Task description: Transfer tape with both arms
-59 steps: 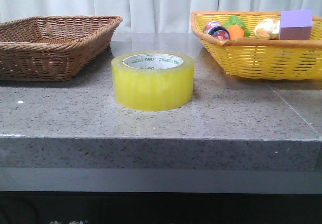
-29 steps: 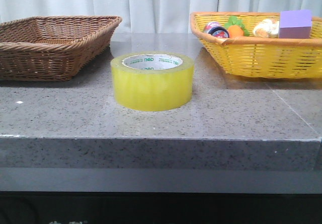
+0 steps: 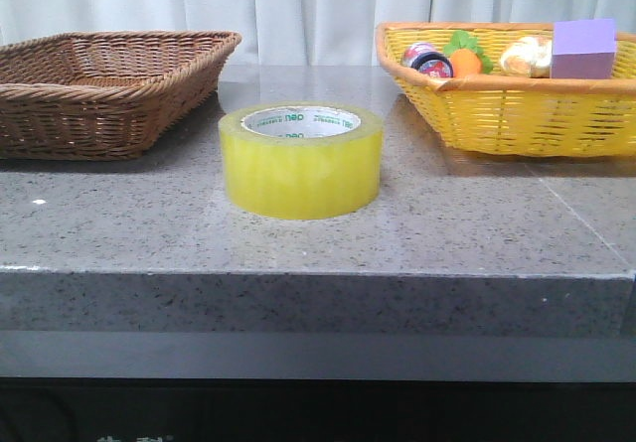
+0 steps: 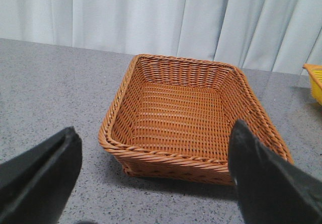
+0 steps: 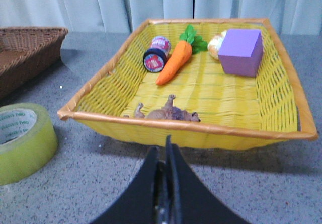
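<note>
The yellow tape (image 3: 302,160) lies flat on the grey stone table, between the two baskets, its white core with green letters facing up. It also shows at the edge of the right wrist view (image 5: 22,141). Neither arm shows in the front view. My left gripper (image 4: 156,176) is open and empty, its black fingers (image 4: 43,176) wide apart above the table in front of the brown basket (image 4: 201,70). My right gripper (image 5: 164,151) is shut and empty, hovering above the table in front of the yellow basket (image 5: 186,129), apart from the tape.
The brown wicker basket (image 3: 104,89) stands empty at the back left. The yellow basket (image 3: 517,114) at the back right holds a toy carrot (image 5: 173,63), a purple block (image 5: 240,52), a small red-and-black roll (image 5: 154,59), a brown animal figure (image 5: 168,113) and other toys. White curtains hang behind.
</note>
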